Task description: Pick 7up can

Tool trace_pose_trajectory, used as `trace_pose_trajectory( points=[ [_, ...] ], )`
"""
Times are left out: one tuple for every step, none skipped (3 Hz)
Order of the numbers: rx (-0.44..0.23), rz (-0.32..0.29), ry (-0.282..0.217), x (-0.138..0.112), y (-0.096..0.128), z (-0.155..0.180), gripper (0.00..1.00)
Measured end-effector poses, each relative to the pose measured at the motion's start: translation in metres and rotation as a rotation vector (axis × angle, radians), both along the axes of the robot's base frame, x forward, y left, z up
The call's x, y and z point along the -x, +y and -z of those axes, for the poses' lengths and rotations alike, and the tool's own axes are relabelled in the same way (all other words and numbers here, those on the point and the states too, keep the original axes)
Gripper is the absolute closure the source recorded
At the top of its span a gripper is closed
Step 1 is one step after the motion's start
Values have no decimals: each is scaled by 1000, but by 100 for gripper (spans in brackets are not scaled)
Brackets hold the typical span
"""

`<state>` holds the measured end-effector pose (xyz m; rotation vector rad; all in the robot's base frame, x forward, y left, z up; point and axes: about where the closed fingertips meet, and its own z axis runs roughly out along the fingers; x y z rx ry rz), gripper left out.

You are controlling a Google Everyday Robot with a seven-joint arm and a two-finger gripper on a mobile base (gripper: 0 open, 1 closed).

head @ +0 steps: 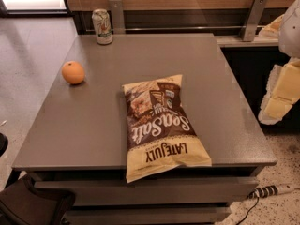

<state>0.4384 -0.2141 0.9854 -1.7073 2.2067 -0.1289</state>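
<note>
Whitish-silver green-banded 7up can [102,26] at far edge of grey table [84,125], pale blocky gripper [281,96] cut off far right, honestly can't tell its gape

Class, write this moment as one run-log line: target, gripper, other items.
7up can: upright, table far-left corner, not grasped | gripper: beyond table's right edge | also: orange, Late July chip bag

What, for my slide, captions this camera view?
7up can stands at table's far-left corner; gripper beyond its right edge.
</note>
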Motion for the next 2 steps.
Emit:
trace_pose_trajectory(
  points=[
    [0,0,0,0,0,0,0],
    [-46,27,-61,-18,-3,-7,0]
  ],
)
